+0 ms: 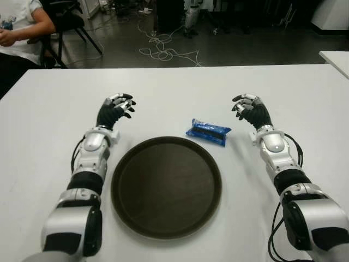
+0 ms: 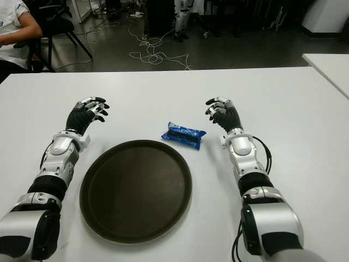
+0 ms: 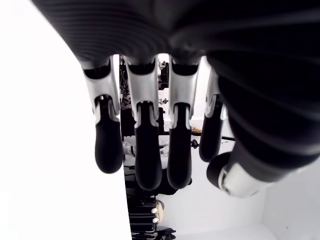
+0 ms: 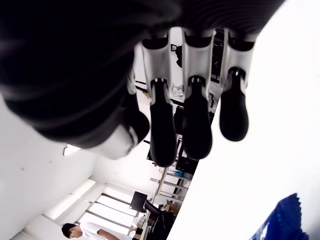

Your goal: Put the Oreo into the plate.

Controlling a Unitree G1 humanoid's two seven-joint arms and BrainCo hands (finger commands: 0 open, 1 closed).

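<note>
On the tabletop (image 1: 49,114): I saw the Oreo (image 1: 208,131), a blue packet, lying flat just beyond the far right rim of the plate (image 1: 122,164), close to it but outside
Plate: dark, round and bare, it sat between my two arms, nearer to me than the packet
Right hand (image 1: 250,109): it showed to the right of the Oreo, apart from it, fingers loosely curled and holding nothing; its wrist view had a corner of the blue wrapper at the edge
Left hand (image 1: 115,109): it showed beyond the plate's far left rim, fingers relaxed, holding nothing
Step in hand: I judged the reach and grasp had not begun, so the whole task remained
How I would do it well: I meant to use the right hand, being nearer, bring it over the packet, spread the fingers wider, and close across the narrow width
Risk: a slick, thin wrapper could slide away, so I wanted a light, centred pinch
Background: a seated person (image 1: 19,24) was at the far left, and cables (image 1: 163,49) lay on the floor
</note>
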